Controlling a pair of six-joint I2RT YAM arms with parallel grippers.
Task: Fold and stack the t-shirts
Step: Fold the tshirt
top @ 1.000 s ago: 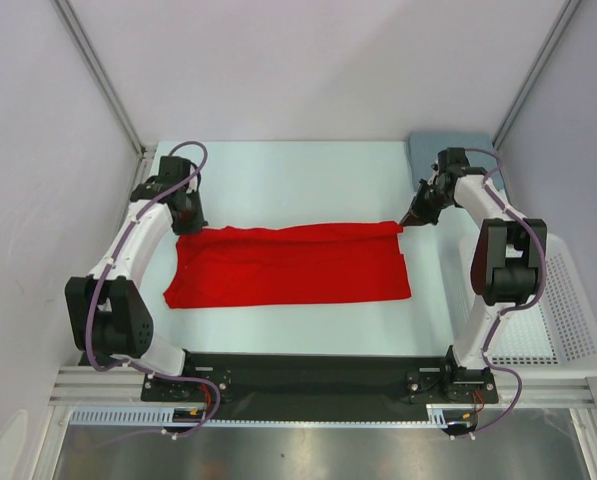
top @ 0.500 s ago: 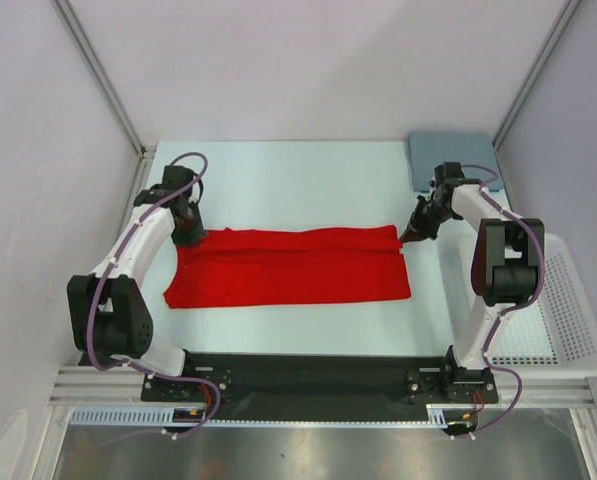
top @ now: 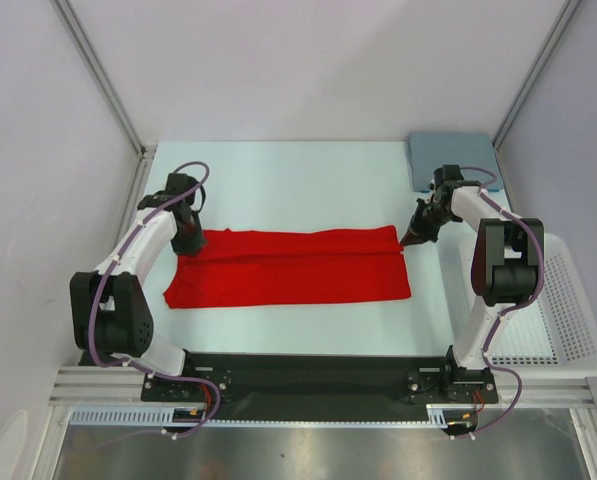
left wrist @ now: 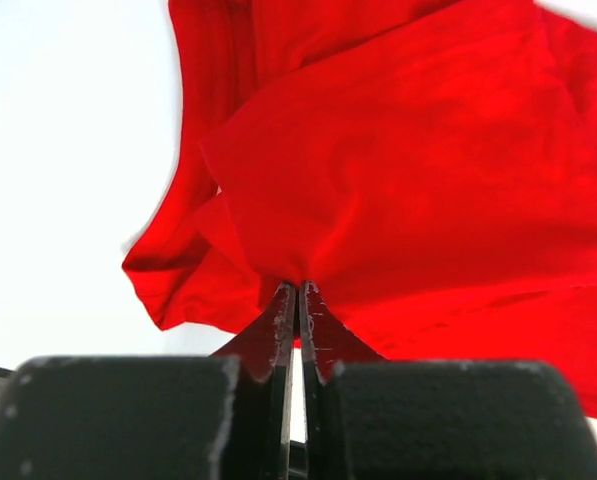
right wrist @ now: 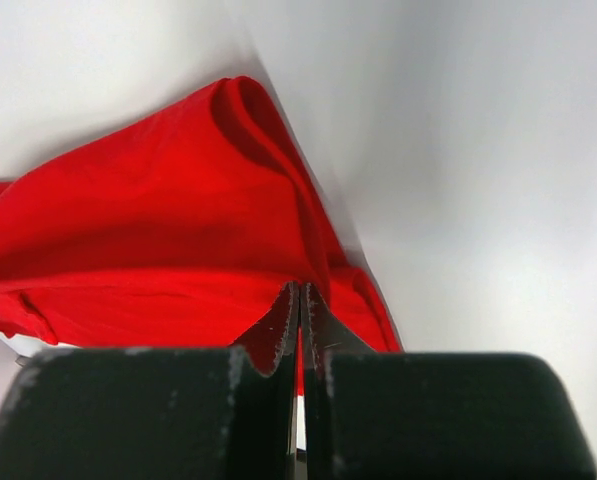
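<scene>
Both grippers are pinching the red shirt (top: 288, 268) by the ends of its folded-over edge. The left gripper (top: 190, 240) is clamping the left end and the right gripper (top: 410, 238) the right one, and each wrist view shows the jaws closed on bunched cloth. Gripping both ends at once is pulling the carried-over edge straight as it is laid down on the shirt for a lengthwise fold. The shirt is lying spread across the middle of the table (top: 298, 180). A folded grey shirt (top: 453, 155) is sitting at the far right corner, likely where the stack is going.
</scene>
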